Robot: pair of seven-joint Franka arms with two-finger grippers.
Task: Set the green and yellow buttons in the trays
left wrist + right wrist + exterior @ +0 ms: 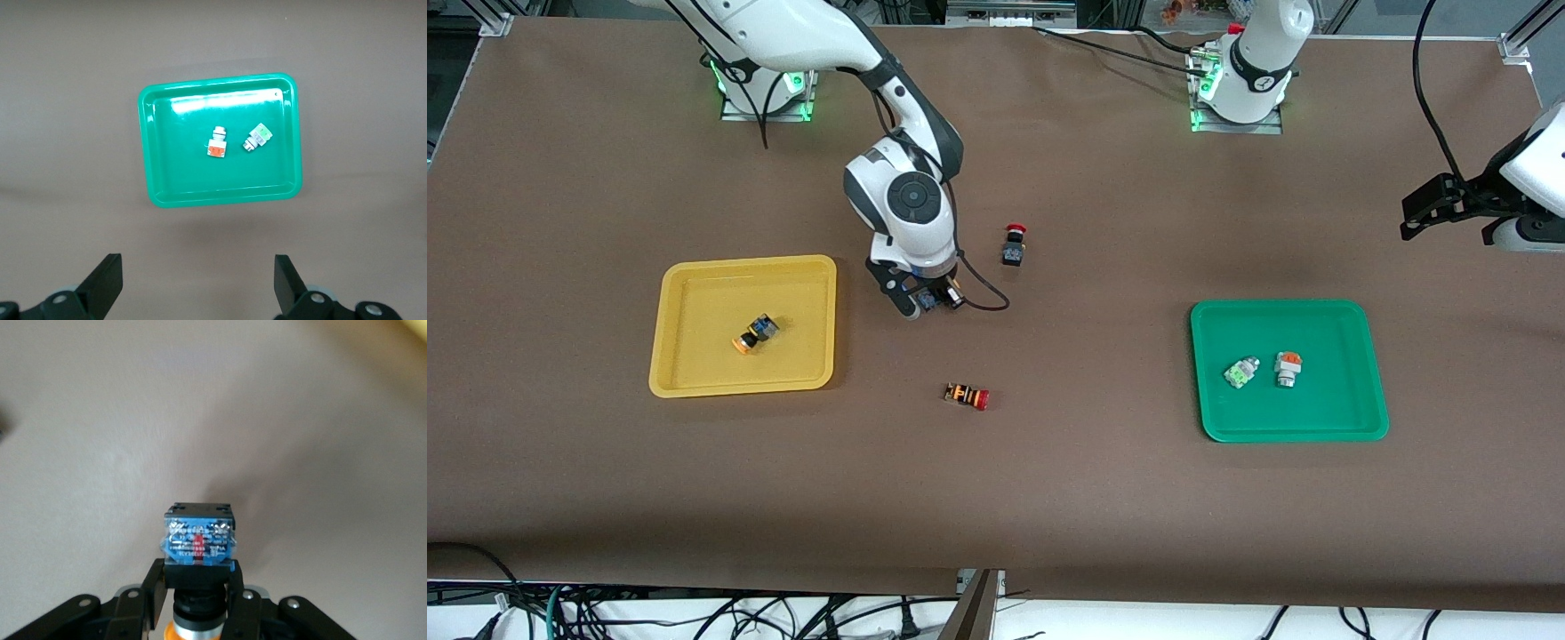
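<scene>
The right arm's black two-finger gripper [198, 587] is clamped on a small pushbutton with a black-and-blue plastic body [199, 543]. A red mark shows through its translucent blue block, and its orange-yellow round cap [175, 631] peeks out between the black fingers [155, 587]. Plain brown tabletop [200, 407], blurred, lies below.
</scene>
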